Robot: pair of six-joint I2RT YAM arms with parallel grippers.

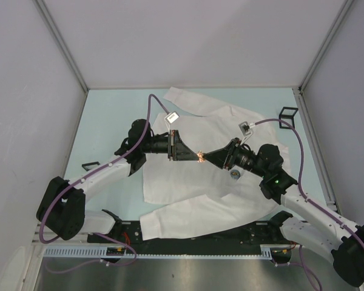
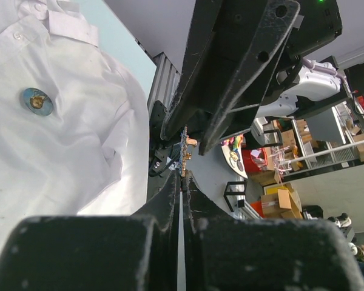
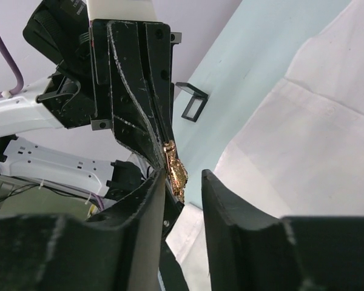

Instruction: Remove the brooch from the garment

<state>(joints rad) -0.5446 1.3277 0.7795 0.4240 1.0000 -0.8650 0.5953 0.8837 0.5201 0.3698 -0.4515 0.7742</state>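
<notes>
Above the thin, creased white garment (image 1: 182, 188) spread mid-tabletop, the left gripper (image 2: 182, 177) pinches a knobbly gold brooch (image 3: 176, 168), elongated along its fingers, while the right gripper (image 1: 205, 157) gapes beside it.

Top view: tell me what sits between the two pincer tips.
The gold brooch: the left pincer is shut on it, and the open right pincer faces it. Both wrist views show it too.

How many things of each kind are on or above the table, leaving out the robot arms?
White shirt: 1
Gold brooch: 1
Round blue badge: 1
Black frames: 2, one far right, one left
Total: 5
</notes>
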